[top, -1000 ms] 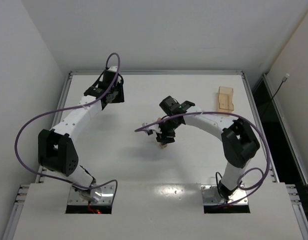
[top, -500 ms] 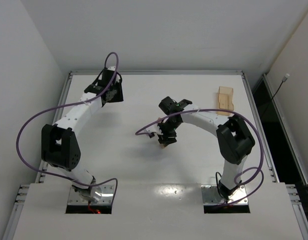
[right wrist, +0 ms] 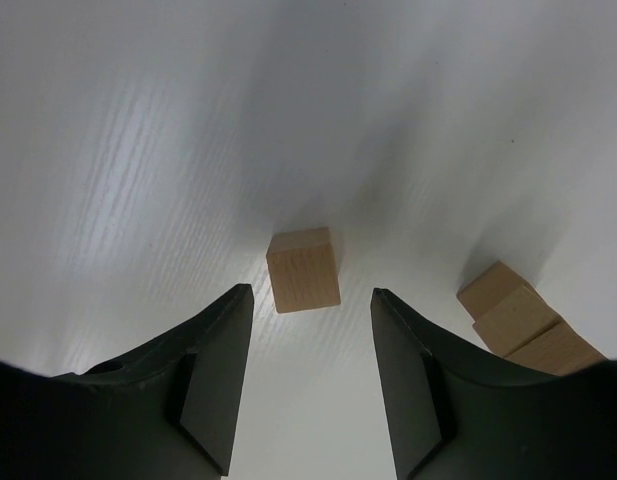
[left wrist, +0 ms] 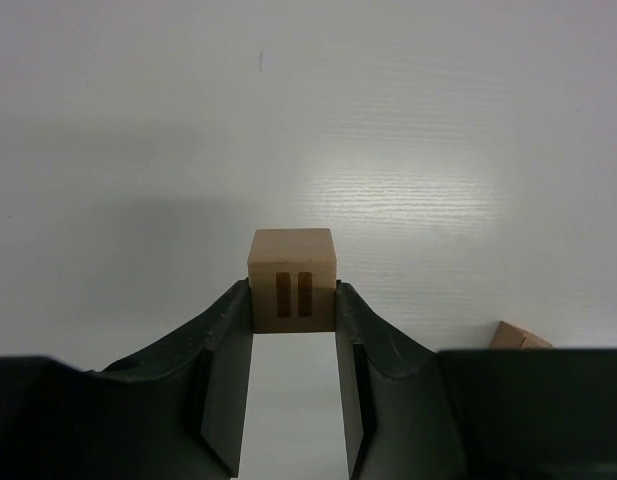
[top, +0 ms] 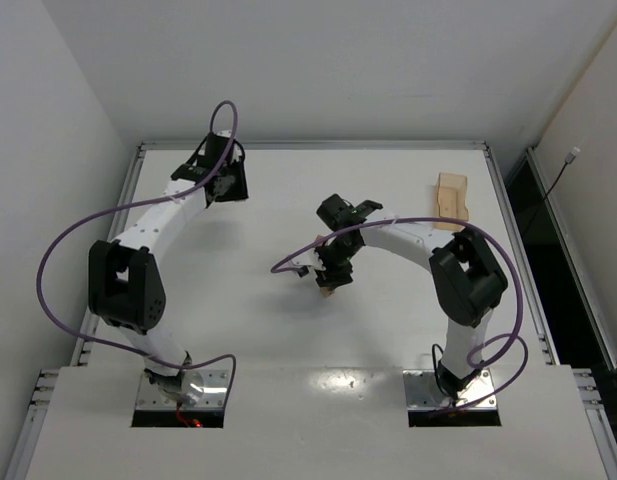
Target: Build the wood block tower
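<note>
In the left wrist view my left gripper (left wrist: 293, 300) is shut on a small tan wood block (left wrist: 293, 270) with two dark marks, pinched at the fingertips. A second block (left wrist: 516, 337) peeks out at lower right. In the top view the left gripper (top: 224, 182) is at the far left of the table. My right gripper (right wrist: 310, 300) is open, with a plain block (right wrist: 304, 270) on the table just beyond its fingertips. A leaning row of about three blocks, the tower (right wrist: 518, 318), is at its right. In the top view the right gripper (top: 334, 268) hides most of this.
A pale flat wooden slab (top: 451, 198) lies at the far right of the white table (top: 258, 320). Purple cables loop off both arms. Walls close in at the left and back, and a metal rail runs along the table's edges.
Both arms have shifted slightly, the left elbow swinging inward and the left gripper creeping toward the far edge. The right gripper stays over the blocks.
</note>
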You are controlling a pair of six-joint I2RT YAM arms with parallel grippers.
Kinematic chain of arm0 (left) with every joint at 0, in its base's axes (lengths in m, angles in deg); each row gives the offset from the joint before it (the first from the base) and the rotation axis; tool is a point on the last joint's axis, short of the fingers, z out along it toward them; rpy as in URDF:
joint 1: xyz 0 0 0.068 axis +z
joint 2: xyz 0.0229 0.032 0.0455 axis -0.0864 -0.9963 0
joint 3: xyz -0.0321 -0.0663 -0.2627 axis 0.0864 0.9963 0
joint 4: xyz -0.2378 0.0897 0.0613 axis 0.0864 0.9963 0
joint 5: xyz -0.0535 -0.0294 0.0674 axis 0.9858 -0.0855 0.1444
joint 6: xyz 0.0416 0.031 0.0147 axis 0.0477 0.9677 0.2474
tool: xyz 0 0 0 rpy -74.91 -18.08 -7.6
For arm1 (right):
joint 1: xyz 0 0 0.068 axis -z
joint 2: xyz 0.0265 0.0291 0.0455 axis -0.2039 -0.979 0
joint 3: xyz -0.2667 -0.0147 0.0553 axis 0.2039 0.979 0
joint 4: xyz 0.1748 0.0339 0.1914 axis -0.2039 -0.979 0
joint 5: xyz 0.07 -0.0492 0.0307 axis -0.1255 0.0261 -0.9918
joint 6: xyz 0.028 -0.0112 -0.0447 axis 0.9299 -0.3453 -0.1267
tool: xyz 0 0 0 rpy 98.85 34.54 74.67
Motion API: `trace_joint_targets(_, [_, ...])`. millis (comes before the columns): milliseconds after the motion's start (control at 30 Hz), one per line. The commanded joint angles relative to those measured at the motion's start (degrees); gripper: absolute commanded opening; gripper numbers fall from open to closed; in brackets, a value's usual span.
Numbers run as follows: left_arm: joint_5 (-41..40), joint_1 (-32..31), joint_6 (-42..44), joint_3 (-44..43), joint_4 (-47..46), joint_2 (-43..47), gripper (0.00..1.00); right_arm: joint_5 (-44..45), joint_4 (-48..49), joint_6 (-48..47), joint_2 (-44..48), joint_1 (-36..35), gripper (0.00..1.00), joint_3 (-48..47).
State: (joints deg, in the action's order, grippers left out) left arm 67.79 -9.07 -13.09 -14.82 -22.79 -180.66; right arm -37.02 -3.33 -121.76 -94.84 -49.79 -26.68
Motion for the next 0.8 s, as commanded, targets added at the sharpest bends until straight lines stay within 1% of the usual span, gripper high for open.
trace_joint_targets(0, [0.9,0.8,-0.7,-2.6,-0.5,-0.7,0.00,-0.5,1.6,-0.8,-1.2,-0.2,0.47,-0.4])
trace_joint_targets(367, [1.4,1.4,-0.7,-4.2,-0.5,-3.0,0.00,2.2,1.0,-0.8,-1.7,-0.7,0.47,0.1])
trace_joint_targets(767, [2.5,2.4,-0.7,-6.6,0.7,-5.8,0.00,5.5,1.6,-0.8,-2.2,-2.9,0.47,0.6])
